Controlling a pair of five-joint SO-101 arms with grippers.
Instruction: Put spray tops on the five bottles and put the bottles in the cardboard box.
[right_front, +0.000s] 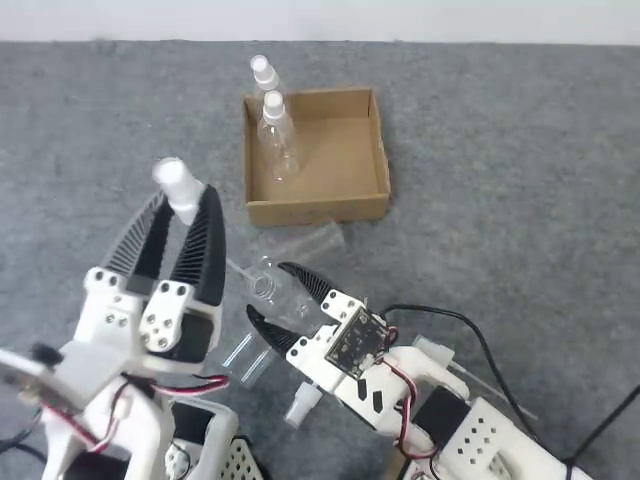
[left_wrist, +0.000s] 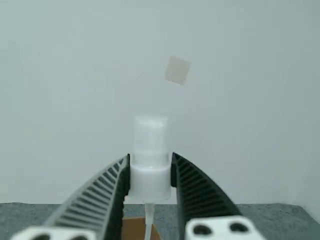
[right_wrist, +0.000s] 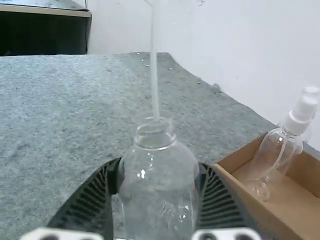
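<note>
1. Pinching a spray top (left_wrist: 150, 150) by its collar in the left gripper (left_wrist: 150, 160), jaws closed tight against it.
2. Clasping an uncapped bottle (right_wrist: 155, 150) in the right gripper (right_wrist: 157, 170), jaws partly spread around its body, just in front of the cardboard box (right_front: 320, 208).
3. Hanging the top's tube (right_wrist: 154, 60) with its tip at the bottle's open neck.
4. Leaning one capped bottle (right_front: 278, 140) inside the box, another (right_front: 263, 72) at its far edge.
</note>
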